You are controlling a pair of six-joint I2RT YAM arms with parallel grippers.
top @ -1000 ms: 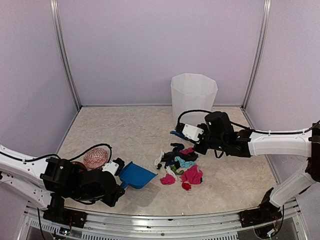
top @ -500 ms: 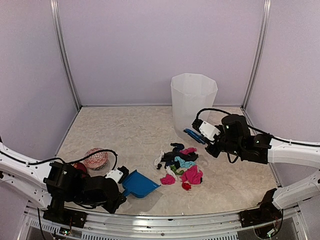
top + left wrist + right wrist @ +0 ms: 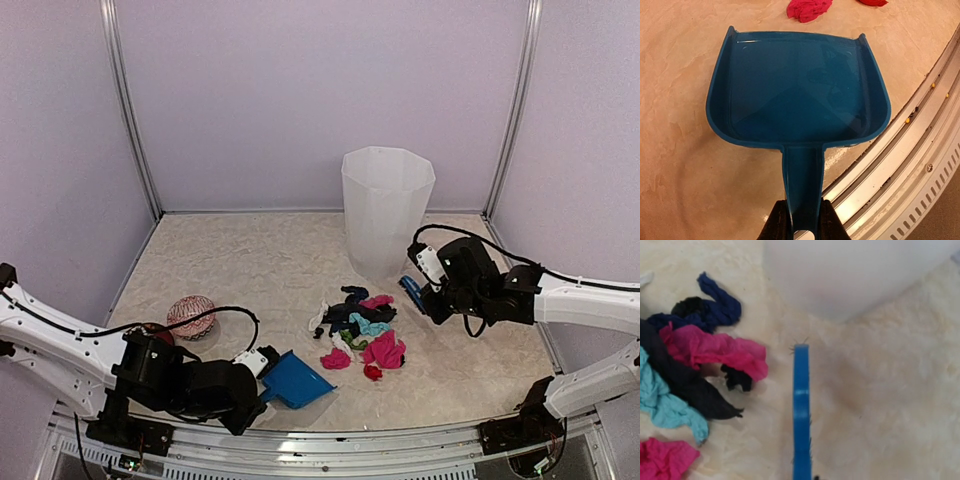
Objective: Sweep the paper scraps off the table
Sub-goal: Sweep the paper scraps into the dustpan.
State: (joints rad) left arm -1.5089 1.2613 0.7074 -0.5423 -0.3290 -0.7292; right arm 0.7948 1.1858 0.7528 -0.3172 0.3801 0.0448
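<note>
The paper scraps [image 3: 360,325] lie in one loose heap mid-table: pink, black, teal, green and white bits, in front of the white bin [image 3: 387,205] and not touching it. The table [image 3: 250,260] under them is smooth, marble-look.

The left gripper [image 3: 801,220] is clamped on the handle of the blue dustpan [image 3: 800,90], fingers pinched either side. The pan is empty and sits near the front rail. Its lip faces the heap but stops short of it, w/ the nearest pink scrap a little beyond the lip. The right gripper [image 3: 427,293] is closed on the blue brush [image 3: 801,410], which points btwn heap and bin, apart from the nearest scrap.

Handling, as a guess: the scraps look v. light, soft and crumpled, so prob. springy and quick to roll or scatter. No sense pinching them one by one. Better to push w/ the brush from the bin side, low and in short strokes, toward the pan. The pan lip likely needs to sit flat on the table, else thin bits slip under. The pan looks like stiff plastic, so the handle is the right hold.
</note>
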